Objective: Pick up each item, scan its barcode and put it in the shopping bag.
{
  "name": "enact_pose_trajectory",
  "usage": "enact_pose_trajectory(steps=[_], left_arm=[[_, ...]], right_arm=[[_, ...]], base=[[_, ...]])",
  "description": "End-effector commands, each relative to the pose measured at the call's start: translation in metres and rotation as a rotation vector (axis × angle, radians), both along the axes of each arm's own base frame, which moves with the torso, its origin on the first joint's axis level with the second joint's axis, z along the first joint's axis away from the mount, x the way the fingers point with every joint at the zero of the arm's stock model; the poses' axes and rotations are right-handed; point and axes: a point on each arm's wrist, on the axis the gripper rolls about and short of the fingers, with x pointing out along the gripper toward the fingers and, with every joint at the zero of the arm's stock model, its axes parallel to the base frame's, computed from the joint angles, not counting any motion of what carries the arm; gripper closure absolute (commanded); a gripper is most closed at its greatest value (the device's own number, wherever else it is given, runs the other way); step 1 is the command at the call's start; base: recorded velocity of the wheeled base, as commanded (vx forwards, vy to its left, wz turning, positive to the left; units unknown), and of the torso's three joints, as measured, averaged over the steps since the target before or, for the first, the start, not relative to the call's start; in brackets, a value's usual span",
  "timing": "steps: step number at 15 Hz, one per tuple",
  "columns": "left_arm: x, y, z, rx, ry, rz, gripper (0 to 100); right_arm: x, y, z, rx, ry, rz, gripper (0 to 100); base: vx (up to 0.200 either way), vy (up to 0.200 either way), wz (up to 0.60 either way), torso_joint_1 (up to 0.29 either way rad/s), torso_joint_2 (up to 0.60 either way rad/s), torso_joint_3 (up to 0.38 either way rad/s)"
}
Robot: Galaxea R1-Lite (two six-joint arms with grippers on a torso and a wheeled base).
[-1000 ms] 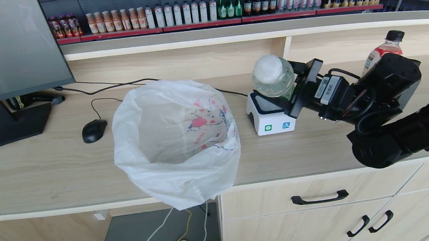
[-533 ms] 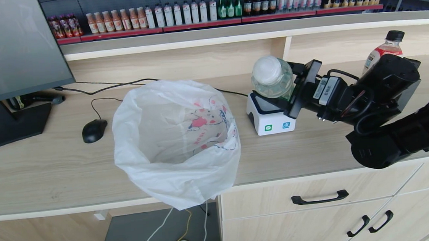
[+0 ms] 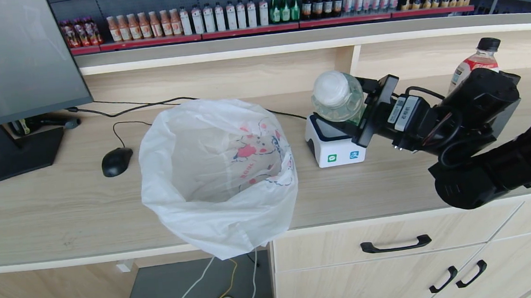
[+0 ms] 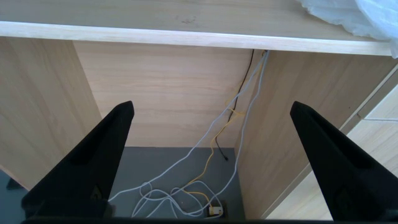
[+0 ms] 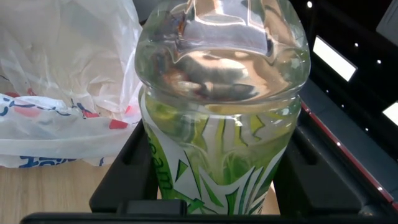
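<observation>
From the head, the right gripper [image 3: 360, 110] has its fingers shut tight around a clear bottle [image 3: 337, 95]. The bottle is held upright, just above the white scanner [image 3: 334, 147] on the counter [image 3: 61, 207]. The white bag [image 3: 220, 176] stands open near the scanner, at the front edge of the counter. A black mouse [image 3: 117, 161] and a screen [image 3: 12, 60] are off to the left. A second bottle [image 3: 474, 62] stands at the back, behind the right arm.

From the left wrist, the left gripper [image 4: 211, 106] has its fingers spread wide with nothing between them. It is in front of the counter edge, above some wires [image 4: 205, 168].

From the right wrist, the bottle sits between the black fingers [image 5: 124, 168]. It has a green label and clear drink inside. The bag is beside it.
</observation>
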Motion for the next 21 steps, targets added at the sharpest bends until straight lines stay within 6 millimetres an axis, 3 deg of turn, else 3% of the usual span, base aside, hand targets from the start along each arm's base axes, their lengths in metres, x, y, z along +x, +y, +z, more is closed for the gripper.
enact_pose_trajectory(steps=[1,7,12,14,16,18,21], left_arm=[[0.000,0.000,0.000,0.000,0.000,0.000,0],[0.000,0.000,0.000,0.000,0.000,0.000,0],[0.000,0.000,0.000,0.000,0.000,0.000,0],[0.000,0.000,0.000,0.000,0.000,0.000,0],[0.000,0.000,0.000,0.001,0.003,-0.001,0],[0.000,0.000,0.000,0.001,0.003,-0.001,0],[0.000,0.000,0.000,0.001,0.003,-0.001,0]], right_arm=[[-0.002,0.000,0.002,0.001,-0.005,0.001,100],[-0.017,-0.005,0.025,0.029,-0.032,-0.002,100],[-0.075,-0.022,0.032,0.122,0.104,-0.064,100],[-0.097,-0.032,0.037,0.219,0.176,-0.129,100],[-0.105,-0.035,0.044,0.274,0.197,-0.134,100],[-0.120,-0.043,0.036,0.414,0.333,-0.179,100],[-0.125,-0.046,0.037,0.615,0.454,-0.193,100]], base=[[0.000,0.000,0.00,0.000,0.00,0.000],[0.000,0.000,0.00,0.000,0.00,0.000],[0.000,0.000,0.00,0.000,0.00,0.000],[0.000,0.000,0.00,0.000,0.00,0.000],[0.000,0.000,0.00,0.000,0.00,0.000],[0.000,0.000,0.00,0.000,0.00,0.000],[0.000,0.000,0.00,0.000,0.00,0.000]])
